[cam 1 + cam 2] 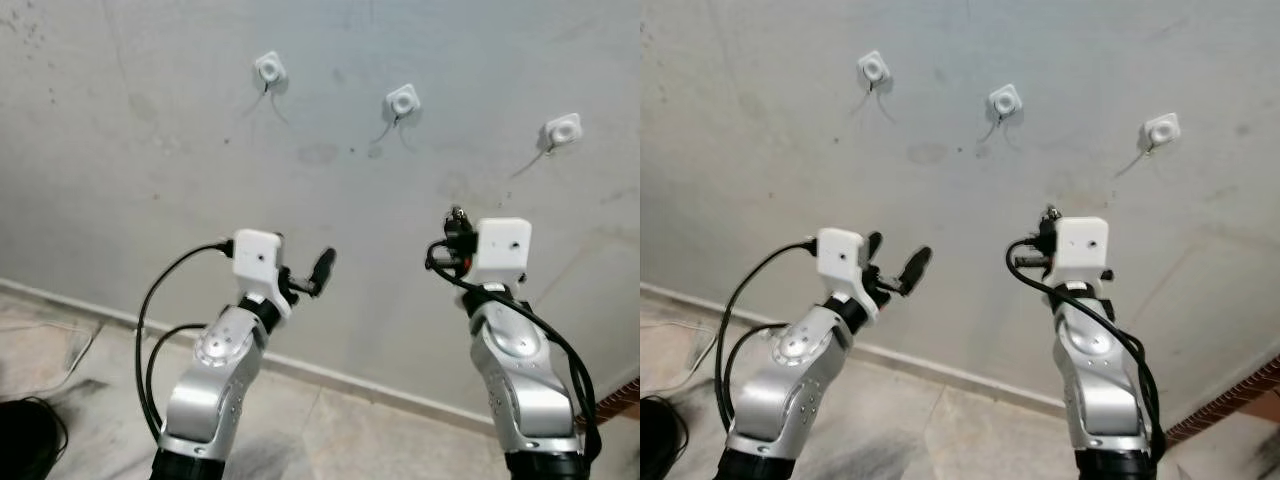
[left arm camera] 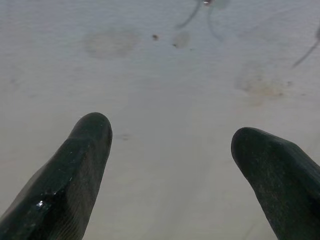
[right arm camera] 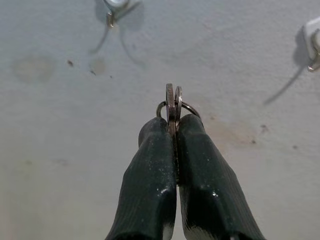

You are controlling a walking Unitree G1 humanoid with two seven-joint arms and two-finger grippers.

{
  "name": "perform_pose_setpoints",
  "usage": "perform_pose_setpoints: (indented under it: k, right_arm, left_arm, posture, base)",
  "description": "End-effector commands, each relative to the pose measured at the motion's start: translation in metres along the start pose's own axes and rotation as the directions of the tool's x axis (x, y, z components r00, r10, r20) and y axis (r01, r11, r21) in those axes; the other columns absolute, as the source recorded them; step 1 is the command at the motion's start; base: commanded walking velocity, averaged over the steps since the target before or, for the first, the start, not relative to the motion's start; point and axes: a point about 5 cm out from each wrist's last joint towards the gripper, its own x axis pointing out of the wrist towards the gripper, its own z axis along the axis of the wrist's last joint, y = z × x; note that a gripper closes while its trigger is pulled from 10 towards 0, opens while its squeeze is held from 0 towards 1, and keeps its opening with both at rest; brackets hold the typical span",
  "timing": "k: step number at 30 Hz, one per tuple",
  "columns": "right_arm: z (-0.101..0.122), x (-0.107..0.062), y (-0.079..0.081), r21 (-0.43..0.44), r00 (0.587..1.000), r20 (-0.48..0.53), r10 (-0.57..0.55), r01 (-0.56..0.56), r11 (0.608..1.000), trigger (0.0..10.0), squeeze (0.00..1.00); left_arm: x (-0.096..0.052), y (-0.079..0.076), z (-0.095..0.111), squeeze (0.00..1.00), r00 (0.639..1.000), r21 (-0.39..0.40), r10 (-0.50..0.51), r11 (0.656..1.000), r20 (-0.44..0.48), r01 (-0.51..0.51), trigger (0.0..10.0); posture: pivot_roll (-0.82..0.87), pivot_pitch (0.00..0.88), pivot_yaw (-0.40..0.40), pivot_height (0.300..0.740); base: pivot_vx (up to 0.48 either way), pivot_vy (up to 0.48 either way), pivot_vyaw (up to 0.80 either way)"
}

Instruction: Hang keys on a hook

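Three white hooks are stuck on the grey wall: a left hook, a middle hook and a right hook. My right gripper is raised towards the wall, below and between the middle and right hooks. It is shut on a set of keys, and the key heads and a thin ring stick out past the fingertips. The keys stay short of the wall. My left gripper is held up lower on the left, open, with nothing between its fingers.
A pale skirting strip runs along the foot of the wall above a light tiled floor. Black cables lie on the floor at the lower left. A brick edge shows at the lower right.
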Motion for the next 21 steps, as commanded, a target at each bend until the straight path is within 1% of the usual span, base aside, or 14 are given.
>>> perform_pose_setpoints:
  k: [1,4,5,21]
  right_arm:
    - [0.0041,0.0003,0.0047,0.011,1.0,0.017,0.015,-0.015,1.0,10.0,0.0]
    - [0.0039,0.0001,0.0046,0.011,1.0,0.016,0.015,-0.015,1.0,10.0,0.0]
    - [0.0037,0.0,0.0045,0.01,1.0,0.016,0.014,-0.015,1.0,10.0,0.0]
    - [0.0039,0.0022,0.0048,0.01,1.0,0.016,0.019,-0.019,1.0,10.0,0.0]
  left_arm:
    - [-0.0018,0.0039,-0.0001,0.0,1.0,0.006,0.021,1.0,-0.01,-0.021,10.0]
    - [-0.0018,0.0037,-0.0003,0.0,1.0,0.005,0.019,1.0,-0.013,-0.019,10.0]
    - [-0.0019,0.0036,-0.0003,0.0,1.0,0.005,0.018,1.0,-0.013,-0.018,10.0]
    - [-0.001,0.0021,-0.0006,0.0,1.0,0.005,0.005,1.0,-0.023,-0.005,10.0]
  posture:
    - [0.12,0.0,-0.109,0.74]
    - [0.12,0.0,-0.11,0.74]
    - [0.12,0.0,-0.109,0.74]
    - [0.13,0.0,-0.113,0.74]
  base:
    - [0.0,0.0,0.0]
    - [0.0,0.0,0.0]
    - [0.0,0.341,0.0]
    - [0.0,0.48,0.0]
